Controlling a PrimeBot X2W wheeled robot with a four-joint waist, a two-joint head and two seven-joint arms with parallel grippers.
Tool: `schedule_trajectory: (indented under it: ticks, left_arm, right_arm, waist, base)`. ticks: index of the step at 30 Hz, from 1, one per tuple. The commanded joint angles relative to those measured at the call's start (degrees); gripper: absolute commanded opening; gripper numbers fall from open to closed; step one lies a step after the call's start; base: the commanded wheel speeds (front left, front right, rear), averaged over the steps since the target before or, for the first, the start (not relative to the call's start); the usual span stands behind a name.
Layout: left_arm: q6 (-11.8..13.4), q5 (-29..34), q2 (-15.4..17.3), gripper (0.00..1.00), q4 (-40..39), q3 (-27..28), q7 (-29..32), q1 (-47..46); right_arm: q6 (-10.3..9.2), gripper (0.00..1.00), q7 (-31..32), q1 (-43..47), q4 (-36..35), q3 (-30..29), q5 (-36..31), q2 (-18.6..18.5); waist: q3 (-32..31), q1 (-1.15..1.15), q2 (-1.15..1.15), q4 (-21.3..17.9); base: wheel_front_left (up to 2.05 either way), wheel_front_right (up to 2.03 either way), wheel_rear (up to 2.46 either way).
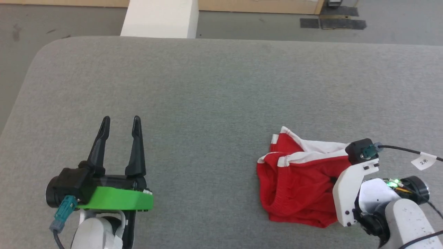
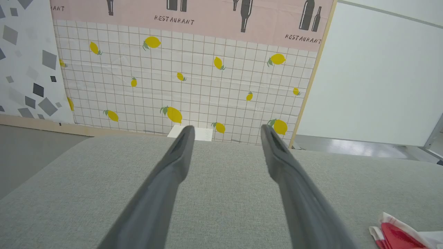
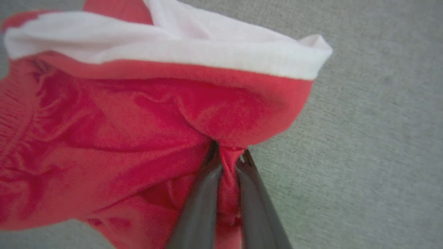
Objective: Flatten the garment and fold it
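The garment (image 1: 297, 180) is a crumpled heap of bright red fabric with white bands, lying on the grey table (image 1: 214, 90) at the lower right. My right gripper (image 3: 226, 157) is shut on a pinched fold of the red cloth (image 3: 138, 131) near its white-banded edge. In the head view the right wrist (image 1: 356, 180) covers the heap's right side and hides the fingers. My left gripper (image 1: 119, 122) hovers open over bare table at the lower left, far from the cloth. A corner of the garment (image 2: 398, 237) peeks in at the lower right of the left wrist view, beyond my open left gripper (image 2: 226, 133).
A white block (image 1: 161, 19) stands on the floor past the table's far edge. A black cable with a paper tag (image 1: 424, 160) runs from my right wrist. A lemon-print backdrop (image 2: 187, 83) rises behind the table.
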Motion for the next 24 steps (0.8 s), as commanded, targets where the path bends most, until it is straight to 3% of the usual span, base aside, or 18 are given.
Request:
schedule_trajectory:
  ticks: [1,6,7,12,19,24]
  left_arm:
    - [-0.3,0.3,-0.1,1.00,-0.2,0.4,-0.3,0.0]
    - [-0.3,1.1,-0.1,1.00,-1.7,1.6,-0.3,1.1]
    - [-0.4,1.5,-0.1,1.00,-2.0,1.5,-0.3,0.7]
    - [-0.4,2.5,0.4,1.00,-2.5,0.9,-0.3,-1.1]
    - [-0.4,3.6,2.6,1.00,-3.9,0.8,-0.3,-3.3]
    - [-0.4,4.7,4.6,1.00,-6.0,1.9,-0.3,-4.3]
  right_arm:
    - [-0.12,0.00,0.5,-0.7,-0.8,1.3,0.6,-2.3]
    - [-0.12,0.00,3.0,-2.4,-4.1,8.5,3.9,-10.5]
    - [-0.12,0.00,3.6,-3.6,-5.1,10.8,5.8,-14.6]
    - [-0.12,0.00,3.4,-7.1,-5.3,13.5,8.4,-22.5]
    - [-0.12,0.00,-0.7,-14.1,-0.1,15.6,9.9,-30.9]
    - [-0.12,0.00,-5.1,-19.2,6.4,13.0,9.4,-33.7]
  waist:
    - [-0.6,0.00,0.00,-2.1]
    - [0.2,0.00,0.00,-9.3]
    - [1.2,0.00,0.00,-12.4]
    - [4.1,0.00,0.00,-18.0]
    - [10.5,0.00,0.00,-22.4]
    - [15.6,0.00,0.00,-23.6]
  base:
    - [0.00,0.00,0.00]
    - [0.00,0.00,0.00]
    - [0.00,0.00,0.00]
    - [0.00,0.00,0.00]
    - [0.00,0.00,0.00]
    - [0.00,0.00,0.00]
